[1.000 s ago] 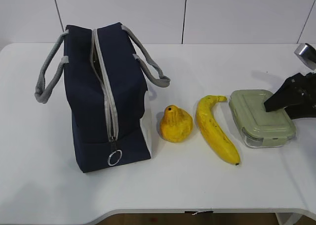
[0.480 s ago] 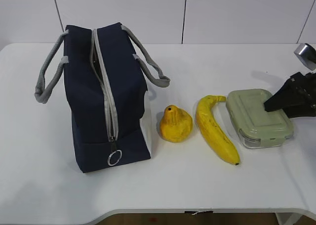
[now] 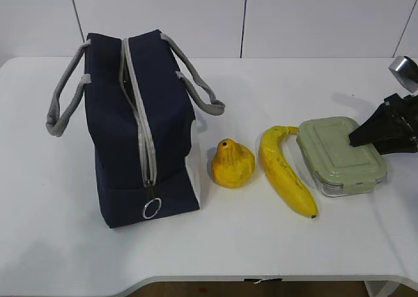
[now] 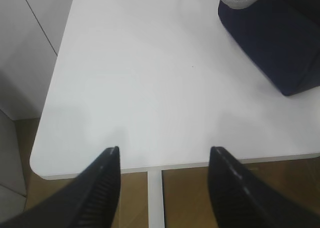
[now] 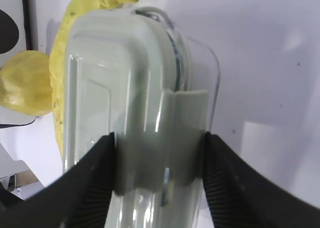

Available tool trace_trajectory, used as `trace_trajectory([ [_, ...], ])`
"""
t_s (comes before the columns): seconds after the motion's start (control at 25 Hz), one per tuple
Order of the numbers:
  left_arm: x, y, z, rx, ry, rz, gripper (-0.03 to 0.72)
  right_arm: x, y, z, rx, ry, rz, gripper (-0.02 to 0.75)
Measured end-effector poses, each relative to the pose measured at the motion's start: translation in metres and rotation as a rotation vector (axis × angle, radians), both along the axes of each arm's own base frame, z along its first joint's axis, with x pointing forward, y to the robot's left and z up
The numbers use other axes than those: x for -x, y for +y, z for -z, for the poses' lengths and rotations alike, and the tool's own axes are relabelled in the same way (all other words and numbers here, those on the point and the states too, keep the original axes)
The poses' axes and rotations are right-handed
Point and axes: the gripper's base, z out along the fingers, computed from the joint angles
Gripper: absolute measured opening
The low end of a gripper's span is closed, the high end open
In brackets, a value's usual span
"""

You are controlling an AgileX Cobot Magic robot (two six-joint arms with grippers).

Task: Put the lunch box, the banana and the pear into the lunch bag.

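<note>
The lunch box (image 3: 339, 155), clear glass with a sage-green lid, lies at the right of the table, its left corner against the banana's stem. My right gripper (image 3: 356, 139) comes in from the right edge. In the right wrist view its fingers (image 5: 159, 138) press on both sides of the lunch box (image 5: 135, 87) at the side clip. The banana (image 3: 284, 170) lies left of the box, and the pear (image 3: 232, 163) stands beside it. The navy lunch bag (image 3: 130, 134) stands upright at the left. My left gripper (image 4: 165, 150) hangs open over the table's corner, away from the bag (image 4: 280, 42).
The bag's grey handles (image 3: 65, 101) droop to both sides, and a metal ring pull (image 3: 151, 209) hangs at its near end. The white table (image 3: 294, 245) ends in a near edge; a white wall stands behind it.
My right gripper's fingers have closed in on the lunch box. The box has slid a little to the left, up against the banana. The left arm has not moved.
</note>
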Motion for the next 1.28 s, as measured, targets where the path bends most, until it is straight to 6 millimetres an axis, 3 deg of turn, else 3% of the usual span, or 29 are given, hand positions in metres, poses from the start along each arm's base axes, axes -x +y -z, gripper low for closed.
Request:
trace_trajectory([
  [1.28, 0.0000, 0.0000, 0.0000, 0.000, 0.000, 0.000, 0.430, -0.0004, 0.0007, -0.0007, -0.016, 0.014, 0.020, 0.384],
])
